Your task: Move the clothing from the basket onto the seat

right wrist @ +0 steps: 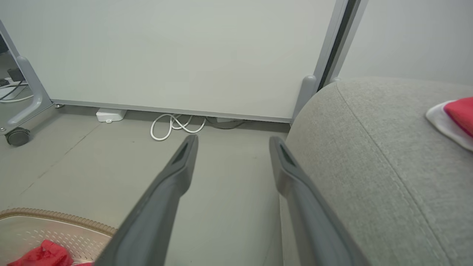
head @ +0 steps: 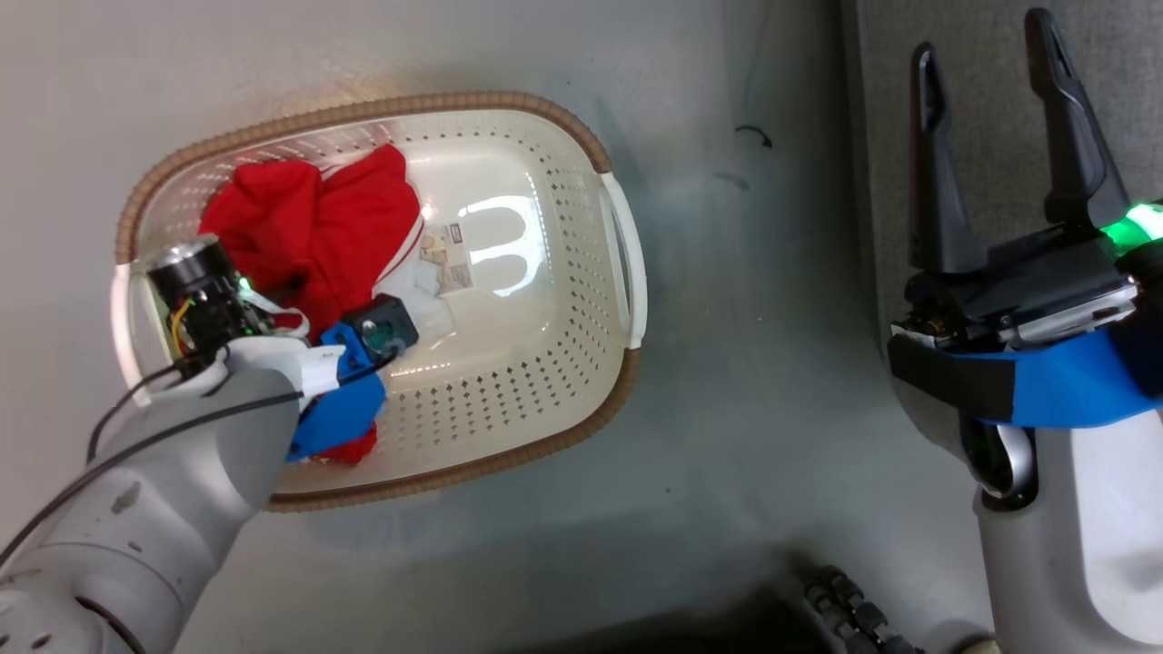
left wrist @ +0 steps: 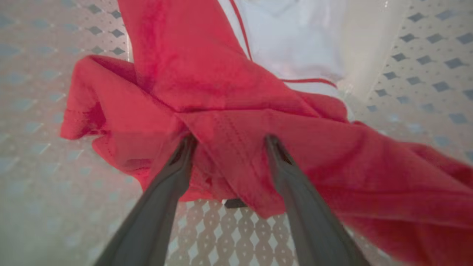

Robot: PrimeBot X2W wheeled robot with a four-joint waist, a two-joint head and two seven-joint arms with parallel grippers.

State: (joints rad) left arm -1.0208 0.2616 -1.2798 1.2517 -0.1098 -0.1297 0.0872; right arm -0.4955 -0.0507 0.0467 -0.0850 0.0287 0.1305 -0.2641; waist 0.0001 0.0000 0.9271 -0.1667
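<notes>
Jaws released on both arms: the left jaws wide apart, down inside the cream-white perforated plastic basket (head: pixel 568 300) with the brown woven-look rim. In the left wrist view, two long dark fingers (left wrist: pixel 170 181) up from the bottom edge, tips against a crumpled bright red fabric garment (left wrist: pixel 229 96) at the centre of the frame, a fold of it across the gap, not pinched. White trim of that red garment at the top of the frame, diamond-holed basket wall to left and right. In the head view, basket at centre left on the pale grey floor (head: pixel 745 409), red garment heaped in its left half, a white edge trailing toward the middle, just beside a small label sticker (head: pixel 452 256) on the bare bottom. Pale left forearm (head: pixel 173 454) with blue wrist fittings up from the lower left corner, covering the jaws and the lower part of the cloth. The right jaws also wide apart and empty: at the upper right of the head view, dark fingers pointing up the frame, well apart from the basket, in front of the edge of the large rounded seat (head: pixel 990 82) in light grey woven fabric. In the right wrist view, those fingers up from the bottom edge with bare floor between them, seat across the right half, and on it at the right edge a second red garment (right wrist: pixel 456 118) with a white border. Basket rim and a scrap of red at the lower left corner of that view; white cable (right wrist: pixel 177 125) coiled on the floor at the foot of a pale wall panel (right wrist: pixel 166 51).
</notes>
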